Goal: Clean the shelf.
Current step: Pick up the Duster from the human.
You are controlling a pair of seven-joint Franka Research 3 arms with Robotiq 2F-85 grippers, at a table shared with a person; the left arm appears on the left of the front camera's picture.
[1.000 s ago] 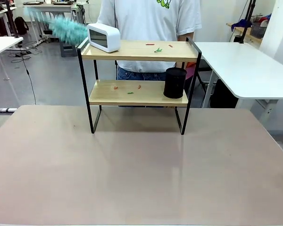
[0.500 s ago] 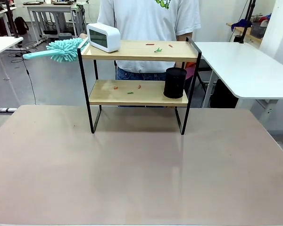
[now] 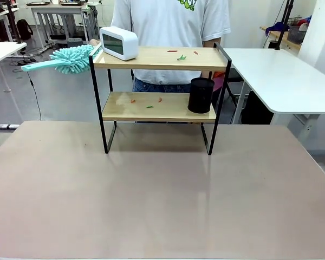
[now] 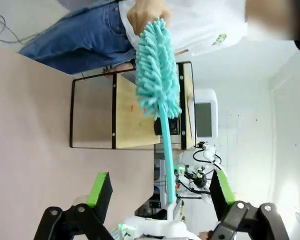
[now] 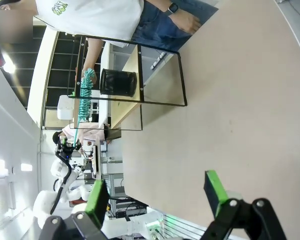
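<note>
The shelf (image 3: 151,57) stands at the far middle of the table, seen sideways in the left wrist view (image 4: 125,115) and the right wrist view (image 5: 122,112). Small red and green scraps (image 3: 181,57) lie on both its boards. A person behind it holds a teal fluffy duster (image 3: 73,58) level beside the top board's left end, handle pointing left. In the left wrist view the duster (image 4: 155,70) hangs from the person's hand (image 4: 147,12), its handle running down toward my open left gripper (image 4: 160,192); their distance is unclear. My right gripper (image 5: 157,197) is open and empty, far from the shelf.
A white clock (image 3: 119,43) sits on the top board's left end, and a black cup (image 3: 200,95) stands on the lower board's right end. The tan table (image 3: 162,195) stretches bare in front of the shelf. White tables (image 3: 281,76) stand behind to the right.
The person has swung the duster down from a raised, blurred position to beside the shelf's top left corner. Since half a second ago it has barely shifted.
</note>
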